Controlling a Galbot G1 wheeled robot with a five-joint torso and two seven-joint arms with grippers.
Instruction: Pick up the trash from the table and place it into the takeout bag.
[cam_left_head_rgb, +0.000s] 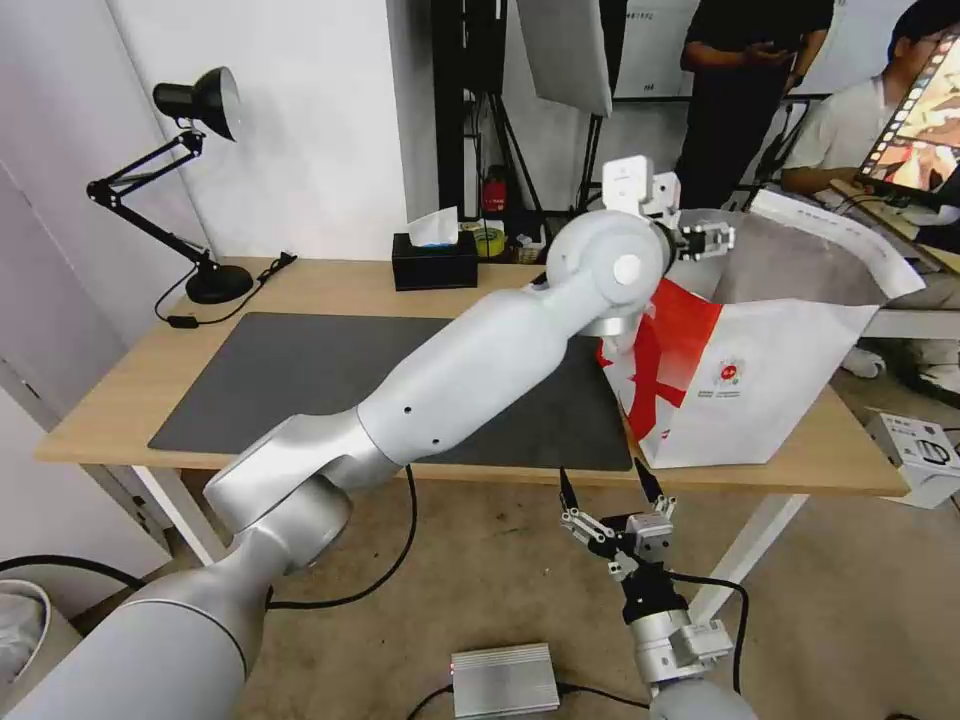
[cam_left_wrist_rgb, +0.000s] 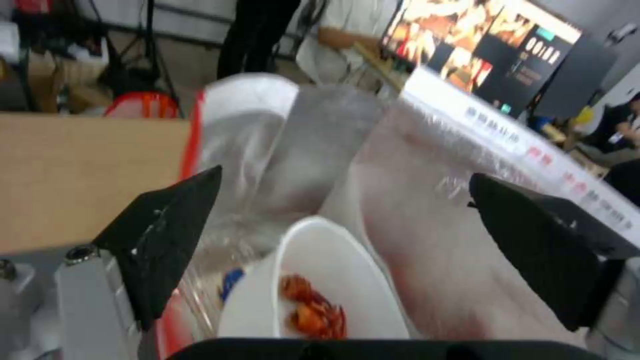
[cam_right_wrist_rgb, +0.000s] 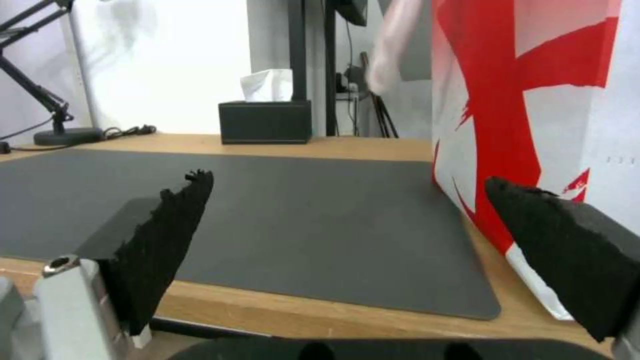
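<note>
The takeout bag, white with a red band, stands open on the right end of the table. My left arm reaches across the grey mat, and the left gripper hangs open over the bag's mouth. In the left wrist view the left gripper holds nothing. Below it, inside the silver lining, a white bowl of red crayfish shells lies tilted beside clear plastic. My right gripper is open in front of the table's front edge, facing the mat and the bag.
A black desk lamp stands at the table's back left and a black tissue box at the back middle. On the floor are a silver box and cables. A white box sits to the right of the table.
</note>
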